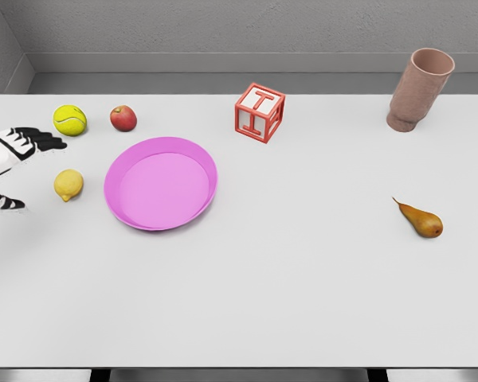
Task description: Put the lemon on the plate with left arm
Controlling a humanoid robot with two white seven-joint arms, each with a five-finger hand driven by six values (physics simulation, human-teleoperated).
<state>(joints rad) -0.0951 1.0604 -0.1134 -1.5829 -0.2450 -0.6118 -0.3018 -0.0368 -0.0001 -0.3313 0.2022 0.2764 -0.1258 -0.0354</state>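
Currently noted at left edge of frame: left hand (20,163), white with black fingers (44,142), spread wide and holding nothing, upper digits reaching rightward, a lower black digit low at the frame edge. Right hand not visible anywhere.

Small yellow lemon (68,185) resting on the pale grey desk (287,278), left of centre, just beside the hand's opening and close to the left rim of the round shallow pink plate (161,184), not touching it. Plate bare.

Also recorded: yellow-green tennis ball (69,120) and small red apple (123,118) in upper left, above the lemon; red-framed white letter cube (260,112) at upper centre; tall pinkish-brown ribbed cup (420,89) at upper right; brown pear (421,220) at right.

Assessed step: approach and grasp, not yet made. Recommended: centre the open hand over the lemon, keep upper digits clear of the tennis ball, close around the widest part rather than the pointed end. Risk judged: a glancing contact likely to roll the fruit toward or under the plate rim. After a firm grip, lift clear of the rim before carrying rightward.
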